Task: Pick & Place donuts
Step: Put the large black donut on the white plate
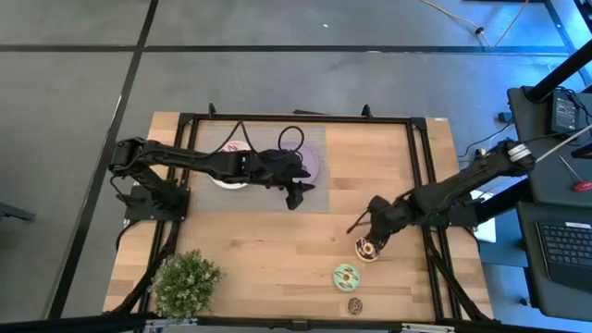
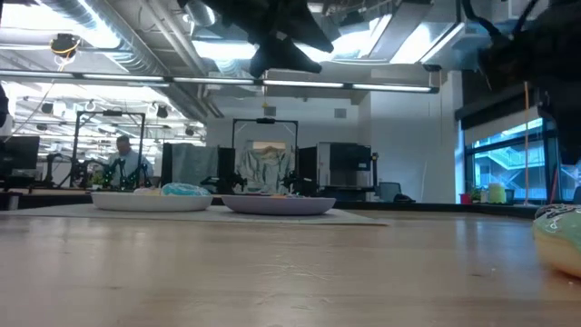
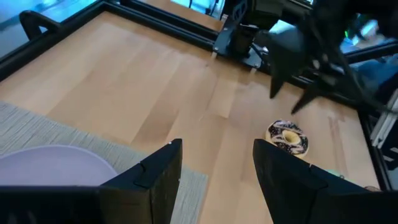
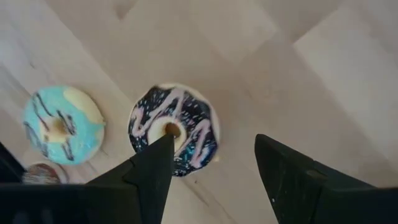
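Right end effector [image 4: 211,180] hovering, fingers apart and empty, directly above the chocolate donut [image 4: 173,130] lying flat on the table [image 4: 323,81]; likely light, rigid, glossy; best pinched across the ring; left end effector [image 3: 214,180] parted, idle, well apart.

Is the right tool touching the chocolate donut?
No. In the right wrist view the open right tool hangs over the chocolate donut, one finger overlapping its rim; there is a gap between them.
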